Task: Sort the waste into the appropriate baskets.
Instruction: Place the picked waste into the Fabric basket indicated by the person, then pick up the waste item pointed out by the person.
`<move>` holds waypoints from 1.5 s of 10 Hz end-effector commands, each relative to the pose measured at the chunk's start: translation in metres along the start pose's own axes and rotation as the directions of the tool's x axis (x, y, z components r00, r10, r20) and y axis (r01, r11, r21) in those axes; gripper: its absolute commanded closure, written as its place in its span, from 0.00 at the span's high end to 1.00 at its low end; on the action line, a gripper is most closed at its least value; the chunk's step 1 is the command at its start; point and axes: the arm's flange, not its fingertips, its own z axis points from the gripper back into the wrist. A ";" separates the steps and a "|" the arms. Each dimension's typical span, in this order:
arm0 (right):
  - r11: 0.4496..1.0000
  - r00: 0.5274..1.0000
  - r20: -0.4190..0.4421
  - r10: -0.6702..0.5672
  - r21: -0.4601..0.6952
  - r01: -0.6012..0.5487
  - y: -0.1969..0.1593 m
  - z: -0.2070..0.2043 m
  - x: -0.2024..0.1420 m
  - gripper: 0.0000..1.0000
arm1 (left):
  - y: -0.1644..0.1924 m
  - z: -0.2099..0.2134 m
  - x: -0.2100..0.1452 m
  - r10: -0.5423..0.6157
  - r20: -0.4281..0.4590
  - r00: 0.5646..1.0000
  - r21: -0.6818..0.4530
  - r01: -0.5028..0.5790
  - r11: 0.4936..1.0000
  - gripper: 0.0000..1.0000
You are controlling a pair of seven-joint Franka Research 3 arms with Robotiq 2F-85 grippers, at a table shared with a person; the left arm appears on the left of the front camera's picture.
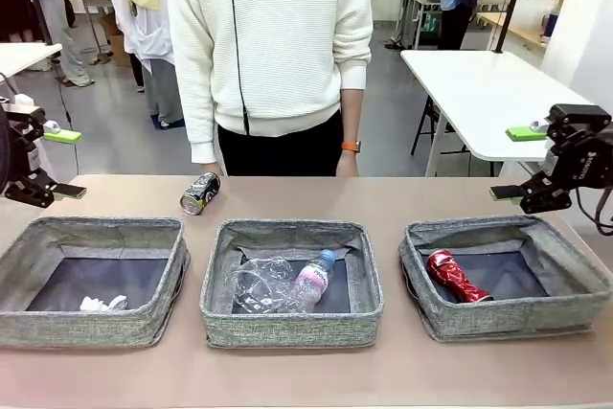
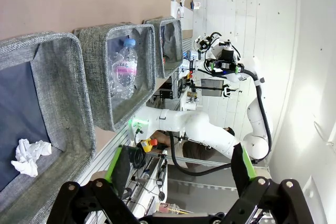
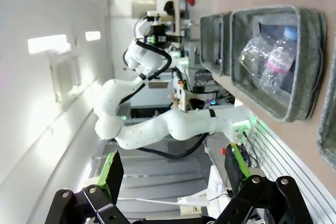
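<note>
Clear cup (image 1: 254, 284) hard to make out, pressed against bottle (image 1: 311, 281) in middle basket (image 1: 291, 328). 3 baskets, 2 cans: red can (image 1: 457, 275) in right basket (image 1: 508, 318), black-silver can (image 1: 199, 193) on table (image 1: 383, 198); print unreadable. Paper ball (image 1: 101, 304) in left basket (image 1: 86, 328). Left hand (image 1: 65, 164), right hand (image 1: 517, 162): both wide, empty.

Paper ball (image 1: 102, 304) in left basket (image 1: 91, 233), can (image 1: 199, 193) behind (on table (image 1: 306, 371)).

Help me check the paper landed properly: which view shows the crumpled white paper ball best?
The left wrist view: the paper ball lies large and unobstructed in its basket. The front view shows it small, low behind the basket's near wall.
</note>
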 end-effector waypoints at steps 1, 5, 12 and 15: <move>1.000 1.000 0.002 -0.024 -0.012 0.024 0.001 0.000 -0.001 1.00 | -0.002 0.000 0.000 -0.001 0.003 1.000 0.004 0.001 1.000 1.00; 1.000 1.000 0.002 -0.024 -0.012 0.024 0.001 0.000 -0.001 1.00 | -0.002 0.000 0.000 -0.001 0.003 1.000 0.004 0.001 1.000 1.00; 1.000 1.000 0.002 -0.024 -0.012 0.024 0.001 0.000 -0.001 1.00 | -0.002 0.000 0.000 -0.001 0.003 1.000 0.004 0.001 1.000 1.00; 1.000 1.000 0.002 -0.024 -0.012 0.024 0.001 0.000 -0.001 1.00 | -0.002 0.000 0.000 -0.001 0.003 1.000 0.004 0.001 1.000 1.00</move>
